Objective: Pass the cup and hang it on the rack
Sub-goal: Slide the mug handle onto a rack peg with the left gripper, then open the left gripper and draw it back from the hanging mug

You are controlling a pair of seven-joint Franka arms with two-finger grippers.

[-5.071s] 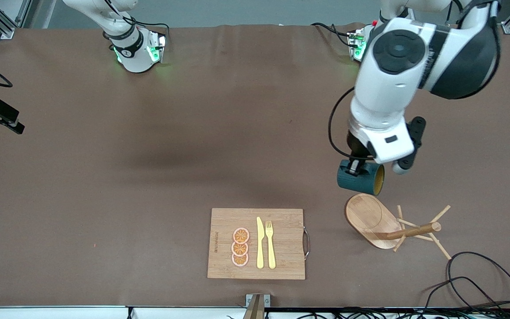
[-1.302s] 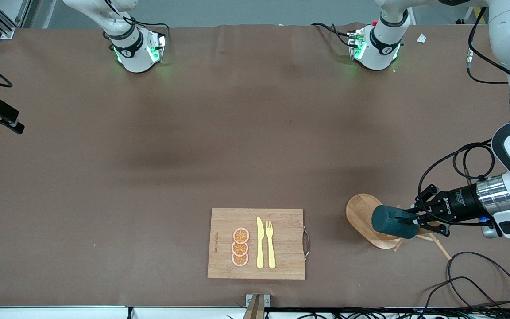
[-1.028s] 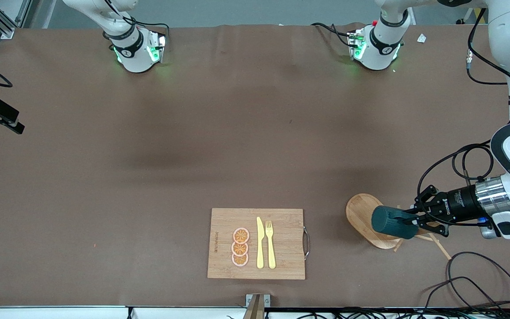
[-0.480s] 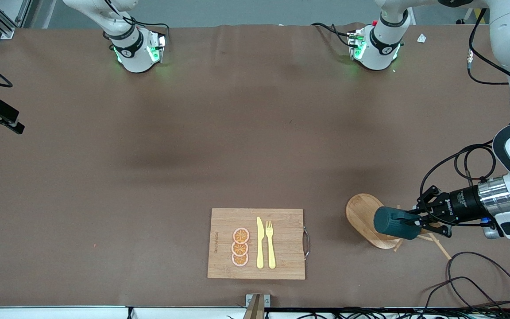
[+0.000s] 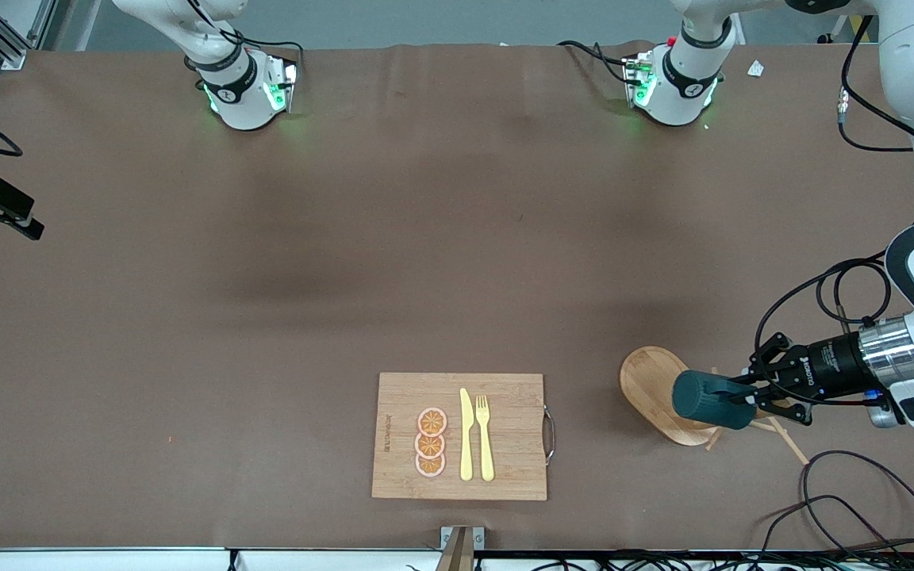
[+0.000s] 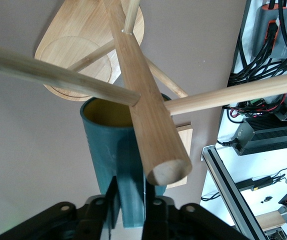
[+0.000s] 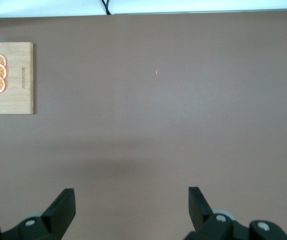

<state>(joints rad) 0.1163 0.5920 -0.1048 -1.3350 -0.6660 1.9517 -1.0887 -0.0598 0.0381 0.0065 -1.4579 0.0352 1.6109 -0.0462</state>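
Left wrist view: left gripper (image 6: 131,204) pinches the empty cup's (image 6: 114,150) handle at the rack (image 6: 148,125); right gripper (image 7: 131,206) spread.

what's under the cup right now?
The rack: its oval base shows below the cup, held at its handle by the left gripper. The cup hides the post's lower part.

Cup (image 5: 703,399): dark teal, on its side against the post | Rack (image 5: 649,384): light wood, toward left arm's end
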